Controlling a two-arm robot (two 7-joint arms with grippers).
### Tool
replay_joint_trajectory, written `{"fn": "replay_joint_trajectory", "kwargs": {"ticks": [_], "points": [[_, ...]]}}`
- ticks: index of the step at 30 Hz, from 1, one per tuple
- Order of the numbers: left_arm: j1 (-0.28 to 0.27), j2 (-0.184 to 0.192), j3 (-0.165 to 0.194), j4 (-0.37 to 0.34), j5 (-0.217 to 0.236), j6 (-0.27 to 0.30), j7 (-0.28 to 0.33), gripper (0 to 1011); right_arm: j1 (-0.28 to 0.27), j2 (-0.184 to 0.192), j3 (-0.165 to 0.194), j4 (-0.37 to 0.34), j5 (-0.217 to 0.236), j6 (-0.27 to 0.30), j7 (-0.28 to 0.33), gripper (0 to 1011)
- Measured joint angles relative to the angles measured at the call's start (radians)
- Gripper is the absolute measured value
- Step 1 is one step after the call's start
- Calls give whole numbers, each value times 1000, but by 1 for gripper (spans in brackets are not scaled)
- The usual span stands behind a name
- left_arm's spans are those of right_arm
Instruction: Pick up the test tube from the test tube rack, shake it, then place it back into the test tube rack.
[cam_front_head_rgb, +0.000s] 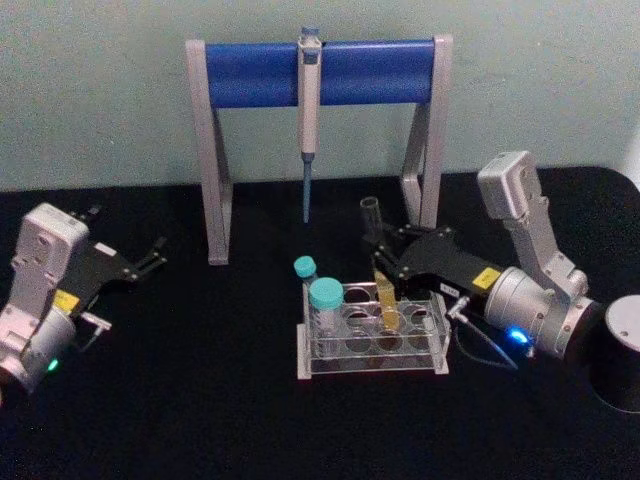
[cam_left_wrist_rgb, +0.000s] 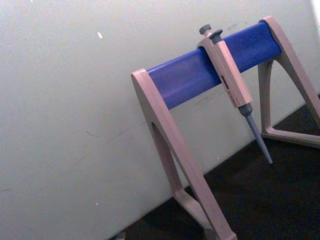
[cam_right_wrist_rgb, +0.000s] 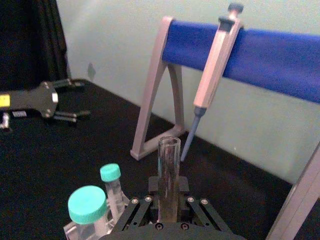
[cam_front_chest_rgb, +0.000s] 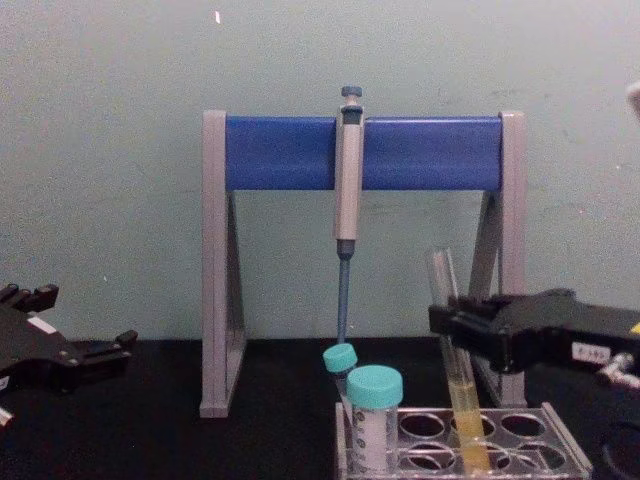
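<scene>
Clear plastic sits nearest me on the black table (cam_front_head_rgb: 200, 400): the test tube rack (cam_front_head_rgb: 372, 348), low, with rows of round holes on top. At its left end stand two teal-capped vials, a wide one (cam_front_head_rgb: 326, 305) in front and a thinner one (cam_front_head_rgb: 305, 268) just behind it. The test tube (cam_front_chest_rgb: 462, 400) stands in a hole to the right of the vials, its round bottom down inside the rack and its yellow liquid filling the lower part. It leans slightly, with the open mouth tipped toward the left. I cannot tell which row the hole belongs to.

I see the right gripper (cam_front_head_rgb: 383, 262) reaching in from the right, level with the tube's middle above the liquid line. Its black fingers (cam_right_wrist_rgb: 134, 207) are closed against the glass on both sides, and the clear upper part of the tube rises well above them.

My left gripper (cam_front_head_rgb: 130, 232) hangs well apart on the left side of the table, with its fingers spread and nothing between them.

Farther back stands the grey-and-blue pipette stand (cam_front_head_rgb: 250, 72), and a grey-blue pipette (cam_front_head_rgb: 309, 110) hangs from the middle of its bar, tip down. Behind that is a pale green wall (cam_front_head_rgb: 100, 90).
</scene>
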Motion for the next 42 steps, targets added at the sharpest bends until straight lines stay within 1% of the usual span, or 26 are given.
{"fn": "replay_joint_trajectory", "kwargs": {"ticks": [2, 3, 6, 9, 12, 13, 15, 18, 19, 22, 26, 31, 42], "points": [[0, 0, 0, 0, 0, 0, 0, 1001, -5, 1, 8, -6, 10, -10, 5, 216], [0, 0, 0, 0, 0, 0, 0, 1001, -10, 1, 18, -14, 24, -18, 11, 216], [0, 0, 0, 0, 0, 0, 0, 1001, -18, 3, 33, -28, 45, -29, 17, 216], [0, 0, 0, 0, 0, 0, 0, 1001, -32, 8, 61, -58, 84, -49, 24, 216], [0, 0, 0, 0, 0, 0, 0, 1001, -41, 10, 80, -76, 110, -67, 28, 214], [0, 0, 0, 0, 0, 0, 0, 1002, -47, 12, 92, -88, 129, -81, 32, 216], [0, 0, 0, 0, 0, 0, 0, 1001, -53, 13, 103, -98, 145, -99, 35, 216], [0, 0, 0, 0, 0, 0, 0, 1001, -66, 14, 124, -115, 168, -148, 37, 216], [0, 0, 0, 0, 0, 0, 0, 1001, -66, 14, 124, -115, 168, -148, 37, 214], [0, 0, 0, 0, 0, 0, 0, 1001, -73, 12, 134, -116, 175, -189, 38, 216], [0, 0, 0, 0, 0, 0, 0, 1001, -77, 11, 137, -114, 175, -213, 37, 216], [0, 0, 0, 0, 0, 0, 0, 1001, -80, 12, 136, -113, 166, -227, 35, 216], [0, 0, 0, 0, 0, 0, 0, 1001, -82, 10, 134, -112, 156, -235, 34, 216]]}}
